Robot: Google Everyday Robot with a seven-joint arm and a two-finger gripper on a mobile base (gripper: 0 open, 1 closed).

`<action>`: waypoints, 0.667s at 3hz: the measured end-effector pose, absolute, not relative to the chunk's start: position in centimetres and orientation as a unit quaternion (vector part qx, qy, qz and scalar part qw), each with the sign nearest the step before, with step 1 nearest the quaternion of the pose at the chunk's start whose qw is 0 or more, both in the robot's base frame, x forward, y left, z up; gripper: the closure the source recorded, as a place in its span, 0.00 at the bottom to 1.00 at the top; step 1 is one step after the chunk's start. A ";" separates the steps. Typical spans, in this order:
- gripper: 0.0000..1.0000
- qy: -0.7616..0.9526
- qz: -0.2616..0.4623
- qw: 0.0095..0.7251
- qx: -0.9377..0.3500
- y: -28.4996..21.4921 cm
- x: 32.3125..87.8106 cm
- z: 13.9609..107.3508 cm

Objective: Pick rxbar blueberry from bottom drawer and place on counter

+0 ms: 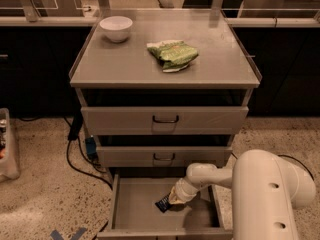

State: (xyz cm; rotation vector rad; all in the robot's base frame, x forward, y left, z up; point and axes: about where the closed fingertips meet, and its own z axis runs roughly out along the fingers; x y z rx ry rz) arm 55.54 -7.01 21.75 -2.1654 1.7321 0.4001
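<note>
The bottom drawer (135,204) is pulled open, its grey floor showing. The rxbar blueberry (163,203), a small dark wrapper, lies on the drawer floor near the middle. My gripper (173,199) reaches down into the drawer from the right and sits right on the bar's right end. The white arm (265,194) fills the lower right. The counter (125,64) is the grey cabinet top above.
A white bowl (116,28) stands at the counter's back left and a green snack bag (173,54) lies near its middle. Two upper drawers (165,120) are shut. Black cables (80,154) and a white bin (7,149) are on the floor at left.
</note>
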 end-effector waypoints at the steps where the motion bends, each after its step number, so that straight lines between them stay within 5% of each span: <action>1: 0.15 0.616 0.122 0.173 -0.759 -7.9 54.7 23.8; 2: 0.03 0.627 0.055 0.185 -0.755 -11.3 55.2 28.7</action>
